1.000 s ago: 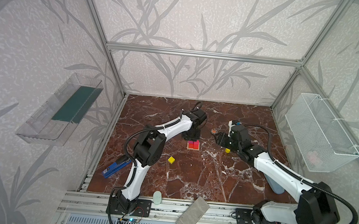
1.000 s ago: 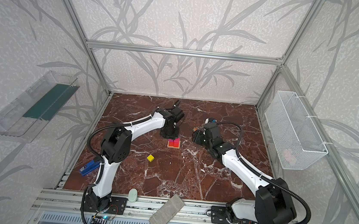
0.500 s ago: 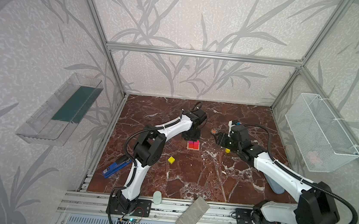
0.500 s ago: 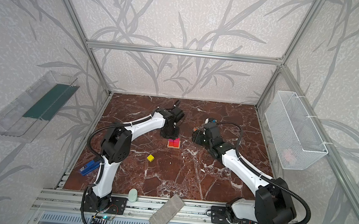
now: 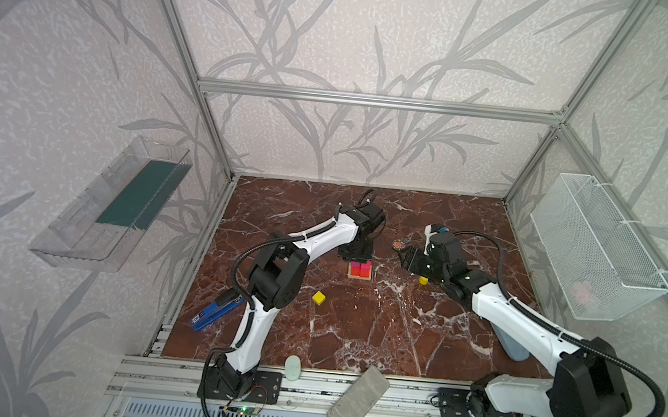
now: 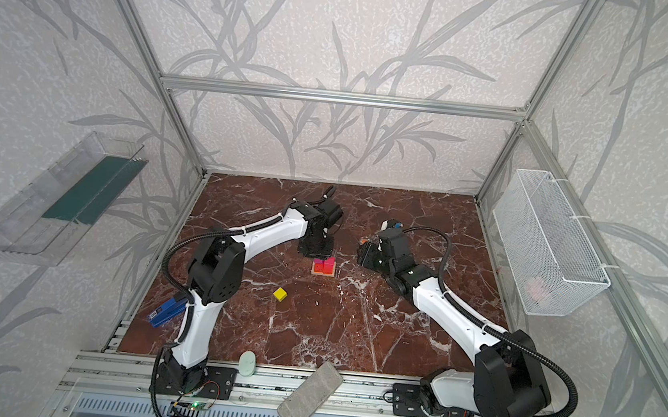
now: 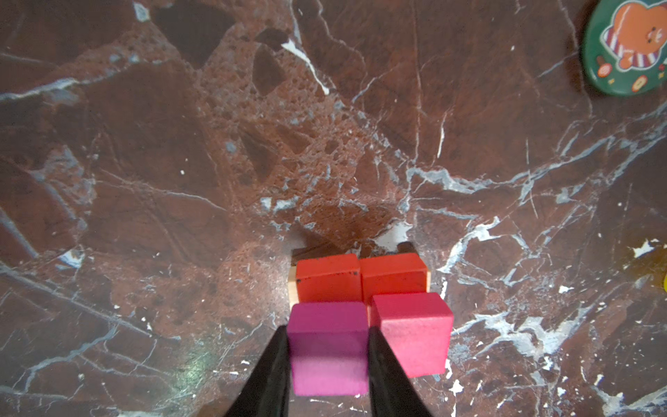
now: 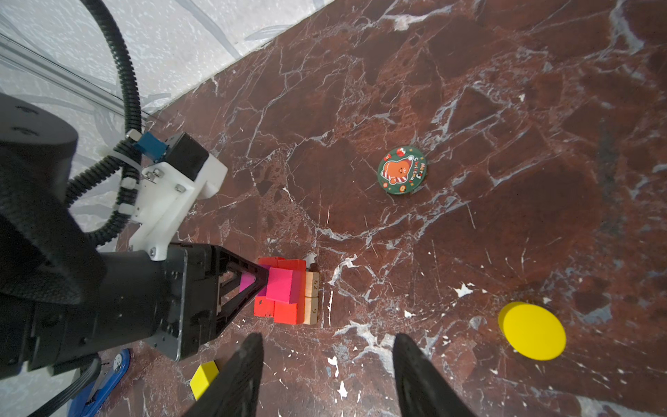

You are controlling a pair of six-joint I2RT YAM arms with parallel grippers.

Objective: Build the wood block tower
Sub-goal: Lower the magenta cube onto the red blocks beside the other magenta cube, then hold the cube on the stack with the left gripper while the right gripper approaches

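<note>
Worktop [image 5: 396, 328]: red-brown marble, both arms reaching in over it.
Left gripper [image 7: 328, 335]: closed around a magenta cube [image 7: 326, 346], fingers against two opposite sides; the cube sits on top of the tower [image 5: 359, 270].
Right gripper [image 8: 325, 375]: jaws apart, empty, hanging over bare marble beside the tower.
Tower: mid-worktop; tan bars [image 8: 311, 299] lowest, red blocks [image 7: 326, 281] above, second magenta cube [image 7: 411, 332] beside the gripped one.
Yellow cylinder [image 8: 533, 331]: on end, alone, near the right gripper.
Yellow cube [image 5: 319, 297]: loose, apart from the tower, towards the front edge.

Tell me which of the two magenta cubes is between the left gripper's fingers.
The purple-toned cube; the pinker cube stands beside it, outside the fingers.
</note>
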